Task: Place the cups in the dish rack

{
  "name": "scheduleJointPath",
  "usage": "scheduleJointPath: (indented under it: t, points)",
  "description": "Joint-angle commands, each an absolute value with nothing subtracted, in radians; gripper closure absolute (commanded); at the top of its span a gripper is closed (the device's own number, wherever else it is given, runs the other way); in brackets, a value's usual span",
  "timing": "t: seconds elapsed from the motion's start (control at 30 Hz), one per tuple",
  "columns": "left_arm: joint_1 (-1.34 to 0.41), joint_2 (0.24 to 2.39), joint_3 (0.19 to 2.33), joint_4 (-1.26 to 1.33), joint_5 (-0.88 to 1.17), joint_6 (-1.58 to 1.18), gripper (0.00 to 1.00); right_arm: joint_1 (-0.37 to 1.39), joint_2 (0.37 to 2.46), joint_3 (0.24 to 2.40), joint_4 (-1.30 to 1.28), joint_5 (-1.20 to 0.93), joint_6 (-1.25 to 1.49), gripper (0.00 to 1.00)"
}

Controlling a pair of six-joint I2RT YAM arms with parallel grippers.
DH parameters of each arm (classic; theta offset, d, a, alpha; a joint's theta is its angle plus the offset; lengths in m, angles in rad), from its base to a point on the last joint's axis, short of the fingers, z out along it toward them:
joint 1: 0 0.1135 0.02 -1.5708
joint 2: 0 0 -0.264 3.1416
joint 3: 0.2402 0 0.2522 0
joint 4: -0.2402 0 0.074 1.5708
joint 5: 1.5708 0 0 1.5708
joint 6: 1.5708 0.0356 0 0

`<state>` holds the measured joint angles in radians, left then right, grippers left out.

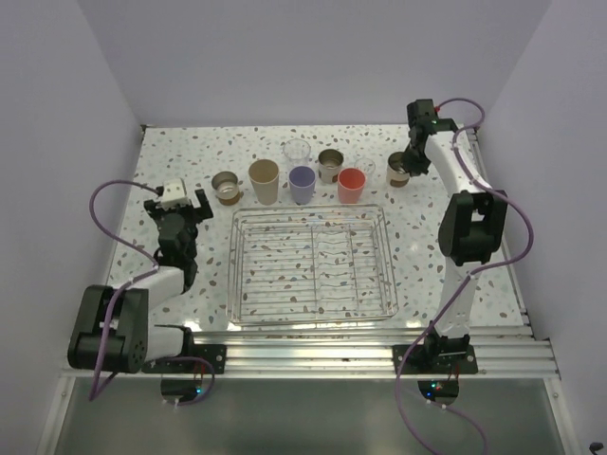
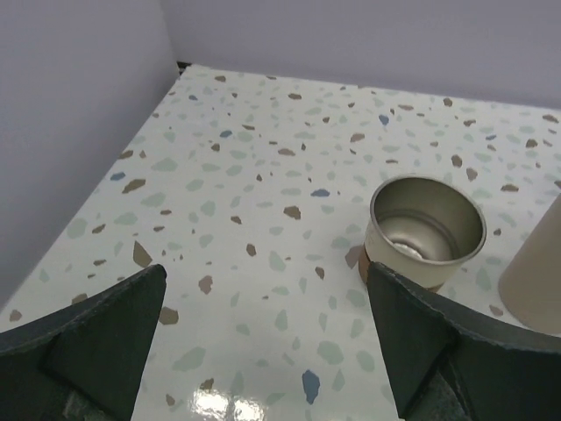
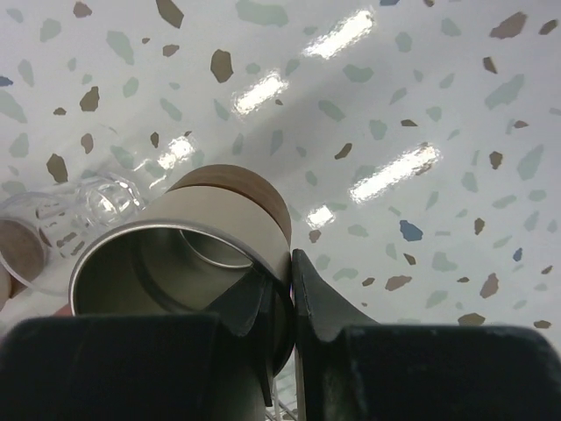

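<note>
One short brown cup [image 3: 202, 219] is pinched by its wall in the right pincer [image 3: 290, 267], with the dish rack [image 1: 311, 319] lying nearer the arm bases and to that pincer's left; the left pincer [image 2: 267, 289] hangs spread over the worktop [image 1: 417, 246].

Bright, even, cool light falls from overhead, and shadows are soft and short. In the top view the glossy desk [image 1: 190, 156] is brightest along its near edge. In the right wrist view long white glare streaks cross it, the metal cup [image 3: 210, 224] glints inside, and the right gripper [image 3: 289, 276] looms near-black. The left gripper [image 2: 266, 281] is equally dark, with a small glare patch on the desk close to the lens.
</note>
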<state>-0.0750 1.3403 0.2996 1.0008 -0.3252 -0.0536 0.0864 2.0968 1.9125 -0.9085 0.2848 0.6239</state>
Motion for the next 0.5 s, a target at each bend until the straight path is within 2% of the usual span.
scheduleJointPath:
  t: [0.0, 0.13, 0.17, 0.3, 0.37, 0.4, 0.43, 0.47]
  points:
    - [-0.075, 1.209, 0.423, 0.722, -0.389, -0.152, 0.0, 0.071, 2.045, 2.02, -0.985, 0.397, 0.627, 1.0]
    - [-0.074, 1.177, 0.616, 0.364, -0.391, -0.224, 0.0, 0.072, 2.031, 2.133, -1.003, 0.381, 0.63, 1.0]
    - [-0.074, 1.184, 0.67, 0.206, -0.393, -0.257, 0.0, 0.071, 2.034, 2.161, -1.015, 0.349, 0.637, 1.0]
    - [-0.071, 1.23, 0.963, -0.033, -0.286, -0.278, 0.0, 0.081, 2.037, 2.29, -1.002, 0.215, 0.684, 1.0]
    - [-0.064, 1.218, 1.021, -0.043, -0.183, -0.285, 0.0, 0.086, 2.01, 2.269, -0.878, 0.132, 0.709, 1.0]
    - [-0.063, 1.223, 1.098, -0.055, -0.102, -0.287, 0.0, 0.097, 1.962, 2.24, -0.812, 0.018, 0.721, 1.0]
    - [-0.061, 1.236, 1.147, -0.099, -0.059, -0.293, 0.0, 0.101, 1.935, 2.164, -0.739, -0.032, 0.739, 1.0]
    - [-0.063, 1.277, 1.252, -0.126, -0.017, -0.301, 0.0, 0.106, 1.912, 2.125, -0.584, -0.098, 0.789, 1.0]
